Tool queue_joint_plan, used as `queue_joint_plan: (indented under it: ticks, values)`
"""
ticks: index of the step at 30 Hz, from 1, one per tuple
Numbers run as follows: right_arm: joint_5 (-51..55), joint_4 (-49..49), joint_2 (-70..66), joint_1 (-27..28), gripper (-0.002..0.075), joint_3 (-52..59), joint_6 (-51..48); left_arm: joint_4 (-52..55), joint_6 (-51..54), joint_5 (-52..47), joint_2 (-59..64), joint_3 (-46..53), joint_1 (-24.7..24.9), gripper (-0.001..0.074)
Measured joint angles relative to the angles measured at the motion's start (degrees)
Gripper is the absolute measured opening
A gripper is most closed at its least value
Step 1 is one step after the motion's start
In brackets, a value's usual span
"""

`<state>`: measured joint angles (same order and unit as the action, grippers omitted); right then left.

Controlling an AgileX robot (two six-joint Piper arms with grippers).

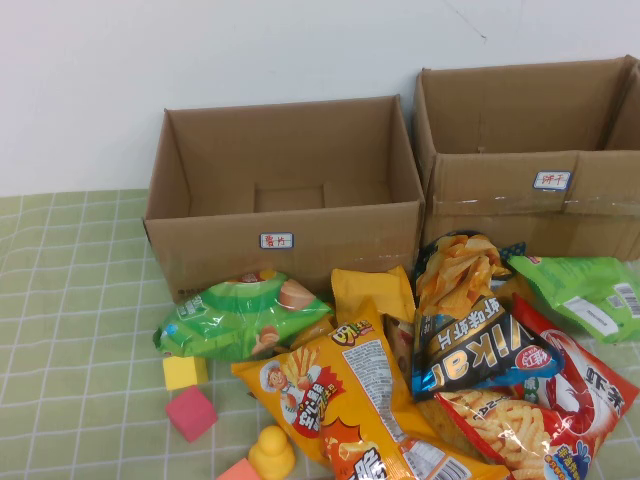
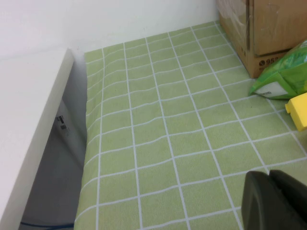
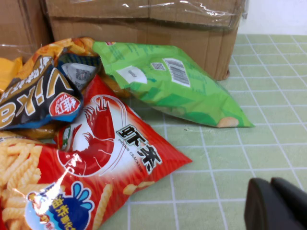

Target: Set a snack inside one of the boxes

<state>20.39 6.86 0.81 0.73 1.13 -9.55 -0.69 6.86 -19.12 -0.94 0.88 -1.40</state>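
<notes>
With both sets of jaws shut and empty, the right gripper [image 3: 276, 203] sits nearer the red snack bag [image 3: 103, 153] than the left gripper [image 2: 273, 201], and the box [image 1: 285, 195] lies beyond.

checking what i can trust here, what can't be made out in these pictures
- High view: neither arm shows. The left gripper and right gripper, both shut, appear only in their wrist views, cut by the frame edge.
- High view: the lower box has a label too small to read.
- High view: the taller box is cut by the right edge.
- High view: the snack bags overlap, hiding the lower ones.
</notes>
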Motion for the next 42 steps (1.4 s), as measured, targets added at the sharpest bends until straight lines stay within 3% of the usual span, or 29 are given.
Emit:
queue_joint_plan:
  ticks: [42]
  values:
    - [0.0, 0.0, 0.0, 0.0, -0.0002, 0.0, 0.0, -1.6, -2.7, -0.1, 0.0, 0.0, 0.0, -0.0002]
